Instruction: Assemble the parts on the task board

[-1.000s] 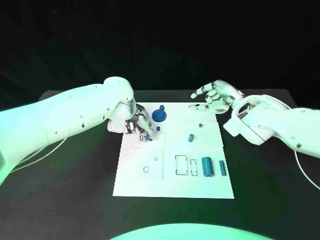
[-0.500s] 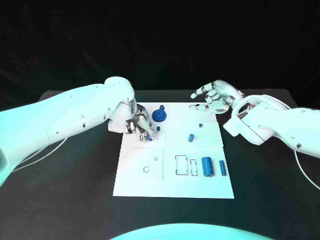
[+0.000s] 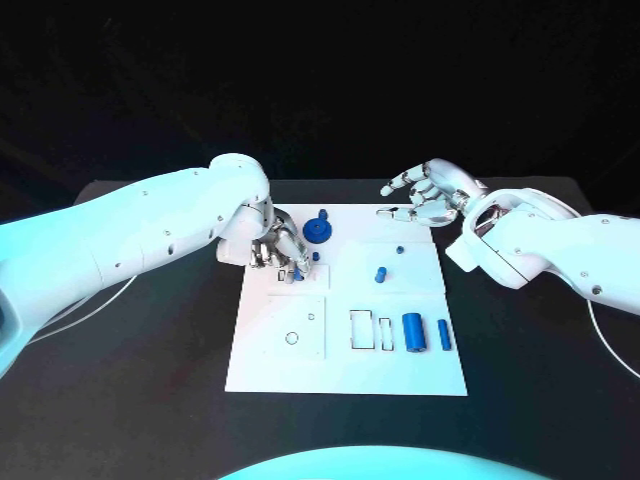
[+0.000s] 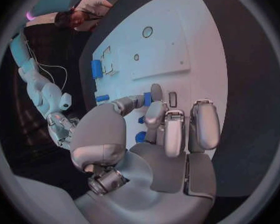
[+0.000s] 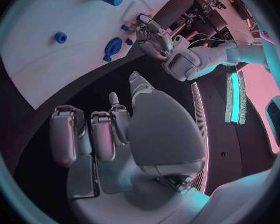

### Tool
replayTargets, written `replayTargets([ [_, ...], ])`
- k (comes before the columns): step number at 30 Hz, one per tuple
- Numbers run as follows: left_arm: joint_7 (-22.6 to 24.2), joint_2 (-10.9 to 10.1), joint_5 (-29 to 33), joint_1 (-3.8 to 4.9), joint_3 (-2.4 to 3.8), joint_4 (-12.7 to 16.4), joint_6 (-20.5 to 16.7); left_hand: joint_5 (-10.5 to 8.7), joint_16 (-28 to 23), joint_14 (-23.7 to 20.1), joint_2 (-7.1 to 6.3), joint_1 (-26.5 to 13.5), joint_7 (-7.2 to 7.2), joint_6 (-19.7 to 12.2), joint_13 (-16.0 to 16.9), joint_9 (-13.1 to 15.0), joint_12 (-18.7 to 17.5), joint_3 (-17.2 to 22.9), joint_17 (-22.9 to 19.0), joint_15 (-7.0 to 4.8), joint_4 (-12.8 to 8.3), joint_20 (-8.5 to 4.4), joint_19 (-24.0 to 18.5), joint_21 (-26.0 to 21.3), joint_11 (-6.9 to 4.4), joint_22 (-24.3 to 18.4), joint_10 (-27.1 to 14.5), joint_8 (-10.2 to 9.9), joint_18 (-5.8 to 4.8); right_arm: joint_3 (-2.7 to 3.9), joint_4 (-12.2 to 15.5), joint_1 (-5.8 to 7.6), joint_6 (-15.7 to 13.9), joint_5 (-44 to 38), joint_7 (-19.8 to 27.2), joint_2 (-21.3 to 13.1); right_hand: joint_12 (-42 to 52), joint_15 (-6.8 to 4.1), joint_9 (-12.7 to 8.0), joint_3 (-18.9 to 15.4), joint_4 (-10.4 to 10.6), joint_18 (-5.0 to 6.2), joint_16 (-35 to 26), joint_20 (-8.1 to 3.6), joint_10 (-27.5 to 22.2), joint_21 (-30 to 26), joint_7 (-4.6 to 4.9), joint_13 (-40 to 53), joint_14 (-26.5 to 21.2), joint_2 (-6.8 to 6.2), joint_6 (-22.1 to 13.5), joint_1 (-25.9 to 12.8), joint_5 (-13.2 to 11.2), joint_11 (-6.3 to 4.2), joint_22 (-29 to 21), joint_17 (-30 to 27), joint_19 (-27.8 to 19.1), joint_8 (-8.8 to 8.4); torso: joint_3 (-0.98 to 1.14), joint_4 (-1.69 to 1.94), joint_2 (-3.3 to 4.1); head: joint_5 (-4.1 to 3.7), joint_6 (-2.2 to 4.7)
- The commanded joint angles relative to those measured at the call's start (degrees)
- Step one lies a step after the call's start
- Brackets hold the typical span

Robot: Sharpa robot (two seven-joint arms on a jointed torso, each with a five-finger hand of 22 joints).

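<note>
Your left robot hand (image 3: 280, 250) pinches a small part (image 4: 147, 99) over the board (image 3: 346, 370); your right robot hand (image 3: 430, 196) hovers beyond it, fingers apart.

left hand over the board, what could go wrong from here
The left hand sits low over the far left part of the white board, its fingers among small blue pieces; whether it holds one cannot be told. A sideways move could knock them or the blue round part close beside it. Pressing down off target might shift the board. The right hand hovers open at the far edge, so it would not steady the board.
</note>
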Motion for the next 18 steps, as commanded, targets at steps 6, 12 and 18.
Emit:
replayTargets([
  [6, -0.3, 0.1, -0.6, -0.42, -0.25, -0.1, 1.0, -0.67, 0.2, 6.0, -1.04, -1.8, -0.54, 0.3, 0.0, -0.2, 0.2, 3.3, 15.1, -0.4, -6.0, -0.12, -0.5, -0.5, -0.04, -0.3, 0.0, -0.5, -0.75, 0.0, 0.1, -0.03, 0.4, -0.1, 0.4, 0.0, -0.1, -0.11, -0.1, -0.3, -0.1, 0.65, -0.2, 0.07, -0.1, -0.4, -0.08, 3.2, 4.5, -0.34, 0.0, -0.2, 0.0, -0.12, 9.3, 8.8, 1.3, 0.27, -0.05, 0.03, -0.06, -0.05, 0.03],
  [12, -0.3, -0.1, -1.0, -0.44, -0.25, 0.0, 0.6, -1.25, 0.2, 5.9, -2.55, -2.7, -0.64, 0.5, 0.0, -0.6, 0.1, -4.7, 15.0, -0.45, -1.8, -0.16, -0.5, -0.8, -0.08, -0.5, -0.2, -0.9, -0.72, 0.0, 0.1, -0.03, 0.3, -0.2, 0.5, 0.0, -0.1, -0.12, -0.1, -0.3, -0.1, 0.69, -0.3, 0.05, -0.1, -0.6, -0.08, 3.1, 4.5, -0.35, 0.0, 0.0, 0.0, -0.12, 9.2, 8.8, 1.2, 0.39, -0.04, 0.03, -0.05, -0.07, 0.08],
  [18, -0.3, -0.5, -1.6, -0.47, -0.24, 0.4, -0.5, -3.16, 0.0, 5.8, -4.51, -2.5, -0.56, 0.6, -0.3, -0.9, -0.2, -10.9, 14.6, -0.44, 1.2, -0.21, -0.6, -1.0, -0.02, -0.8, -0.5, -1.3, -0.67, 0.0, 0.1, -0.05, 0.4, -0.2, 0.6, -0.1, -0.1, -0.12, -0.1, -0.3, -0.1, 0.69, -0.3, 0.05, -0.1, -0.6, -0.08, 3.1, 4.5, -0.35, 0.0, 0.0, 0.0, -0.12, 9.2, 8.8, 1.2, 0.39, -0.07, 0.04, -0.02, -0.13, 0.2],
])
